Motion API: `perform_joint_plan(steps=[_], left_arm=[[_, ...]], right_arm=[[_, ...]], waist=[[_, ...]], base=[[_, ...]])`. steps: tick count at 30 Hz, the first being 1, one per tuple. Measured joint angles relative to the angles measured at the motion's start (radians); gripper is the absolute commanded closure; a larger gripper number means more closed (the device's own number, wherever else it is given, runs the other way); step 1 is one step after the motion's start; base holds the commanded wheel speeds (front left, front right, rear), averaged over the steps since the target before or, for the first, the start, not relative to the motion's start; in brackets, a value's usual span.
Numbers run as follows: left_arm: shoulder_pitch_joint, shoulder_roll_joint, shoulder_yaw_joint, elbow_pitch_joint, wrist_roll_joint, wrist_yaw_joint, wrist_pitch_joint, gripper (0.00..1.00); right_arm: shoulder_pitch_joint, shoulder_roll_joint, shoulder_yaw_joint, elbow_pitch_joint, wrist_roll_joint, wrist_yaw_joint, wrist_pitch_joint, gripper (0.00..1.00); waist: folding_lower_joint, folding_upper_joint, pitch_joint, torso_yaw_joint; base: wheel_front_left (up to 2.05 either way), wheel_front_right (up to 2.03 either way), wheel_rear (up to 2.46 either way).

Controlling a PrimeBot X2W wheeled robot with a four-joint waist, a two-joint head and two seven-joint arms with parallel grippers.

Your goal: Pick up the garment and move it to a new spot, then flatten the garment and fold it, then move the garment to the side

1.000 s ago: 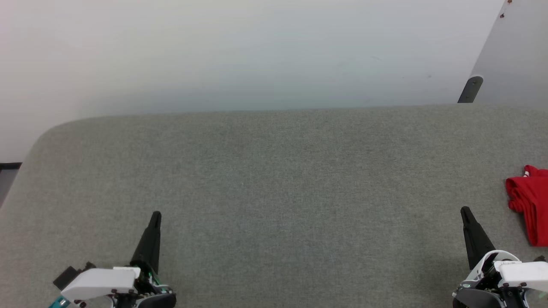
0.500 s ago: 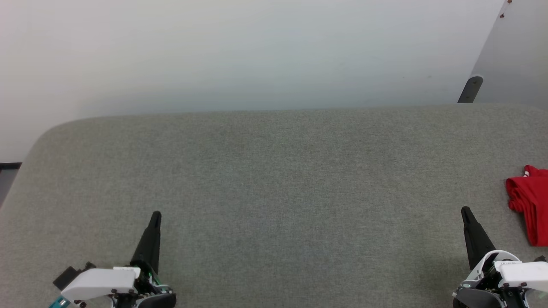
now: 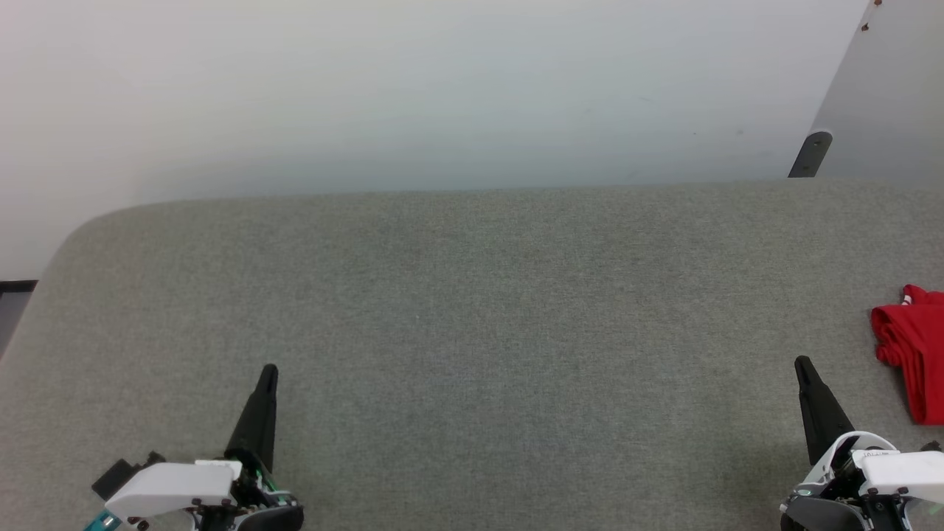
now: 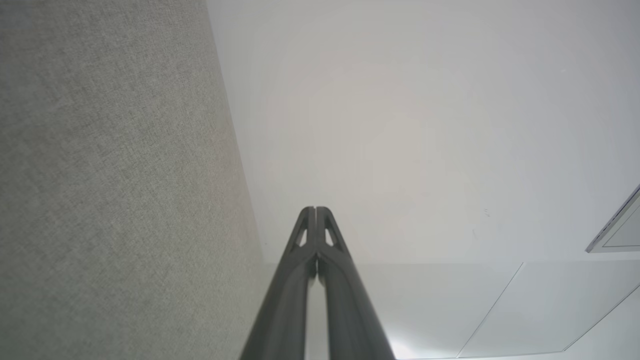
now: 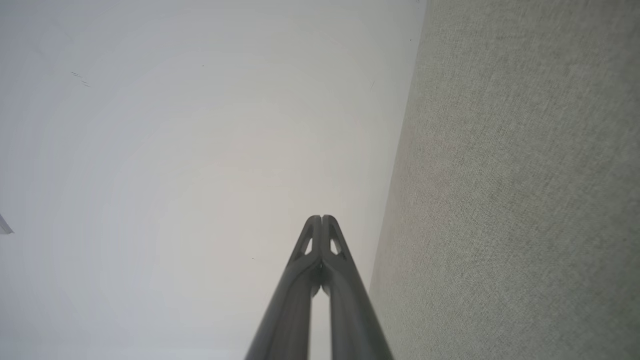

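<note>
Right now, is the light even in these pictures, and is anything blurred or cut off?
Head view: soft, even light, no glare; the garment is cut by the right edge. Left wrist view: left end effector sharp, wall washed pale. Right wrist view: right end effector sharp, fabric surface evenly lit.

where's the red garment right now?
Head view, far right edge: the folded red fabric garment lies on the grey fabric tabletop, just right of the right hand and apart from it.

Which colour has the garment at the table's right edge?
Red garment, best in head view.
</note>
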Motion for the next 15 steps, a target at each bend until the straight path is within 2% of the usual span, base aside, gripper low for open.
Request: perform_joint_plan(steps=[15], left_arm=[[0.000, -0.001, 0.001, 0.000, 0.000, 0.000, 0.000, 1.00]], right_arm=[[0.000, 0.001, -0.002, 0.000, 0.000, 0.000, 0.003, 1.00]], waist=[[0.0000, 0.0000, 0.000, 0.000]], base=[[0.00, 0.00, 0.00]])
